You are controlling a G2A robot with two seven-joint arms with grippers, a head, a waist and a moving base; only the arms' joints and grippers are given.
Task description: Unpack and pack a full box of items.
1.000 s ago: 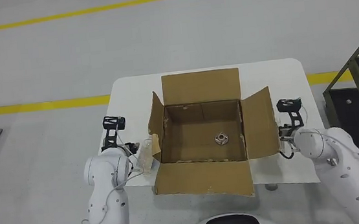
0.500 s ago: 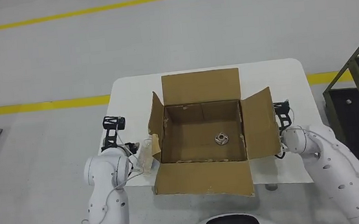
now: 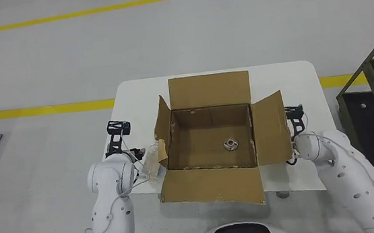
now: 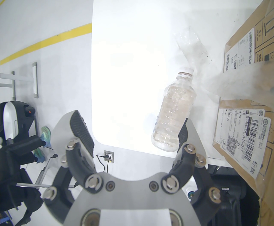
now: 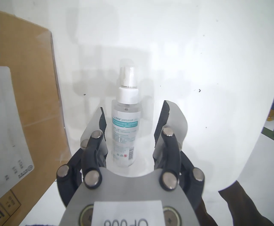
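Note:
An open cardboard box (image 3: 210,182) stands mid-table with its flaps spread; a small metal ring-shaped part (image 3: 230,143) lies on its floor. A clear plastic bottle (image 4: 174,113) lies on the white table beside the box's left flap, also seen from above (image 3: 152,159). My left gripper (image 4: 132,128) hangs open above the table's left edge, one finger pad (image 4: 182,132) close to the bottle's base. A spray bottle (image 5: 125,128) with a white collar lies on the table between the spread fingers of my right gripper (image 5: 132,119), just outside the right flap (image 3: 271,130); gaps show on both sides.
Crumpled clear plastic (image 4: 190,42) lies beyond the clear bottle against the box. A small dark object (image 3: 282,194) sits near the table's front edge on the right. A green metal frame (image 3: 373,78) stands right of the table (image 3: 285,80).
My right arm has moved in toward the box's right flap and lower over the table. The left arm and the clear bottle have stayed put.

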